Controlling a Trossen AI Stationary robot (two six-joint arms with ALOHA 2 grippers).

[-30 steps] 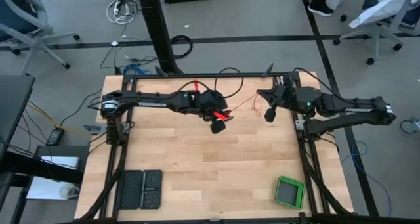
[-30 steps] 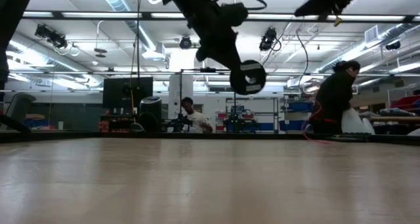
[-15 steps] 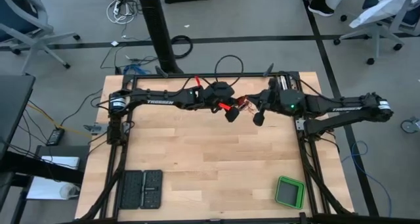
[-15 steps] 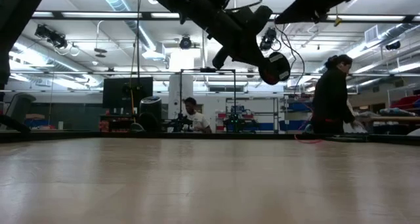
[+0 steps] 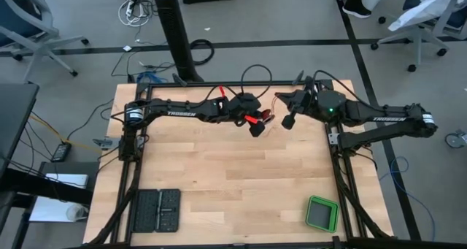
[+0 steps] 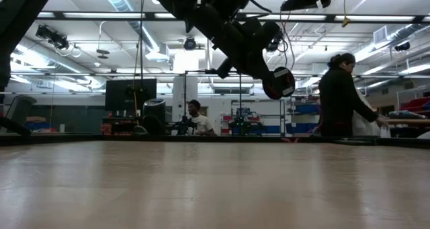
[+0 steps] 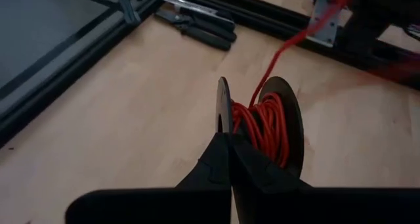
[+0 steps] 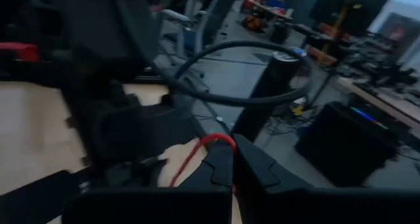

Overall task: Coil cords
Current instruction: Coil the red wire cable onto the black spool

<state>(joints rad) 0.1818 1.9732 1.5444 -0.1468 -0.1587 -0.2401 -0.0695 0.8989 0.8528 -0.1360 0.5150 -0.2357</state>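
My left gripper (image 5: 255, 126) is shut on a small dark spool (image 7: 279, 122) wound with thin red-orange cord (image 7: 262, 129), held above the far middle of the table. The spool also shows as a dark disc in the low view (image 6: 279, 82). From the spool the cord runs up (image 7: 289, 43) toward my right arm. My right gripper (image 5: 287, 120) stands close to the right of the spool and is shut on a bend of the same cord (image 8: 216, 141). The cord's dark end piece does not show. My left gripper pinches the spool's nearer flange (image 7: 223, 115) at its rim between its two fingers. The spool is lifted clear of the table, its axis about level, with the wound cord beside the fingers. My right gripper pinches the red cord (image 8: 211, 144) at its fingertips (image 8: 223, 159). The cord arches in a small loop over them. It is lifted clear of the table.
A green box (image 5: 321, 214) sits at the near right corner and a black ridged tray (image 5: 159, 210) at the near left. Dark hand tools (image 7: 197, 22) lie by the table frame. People (image 6: 342, 95) stand in the room beyond.
My left gripper has carried the spool toward the table's right and a little toward the far edge. My right gripper has come left toward the spool, then gone toward the far edge. The stretch of cord between them has shortened.
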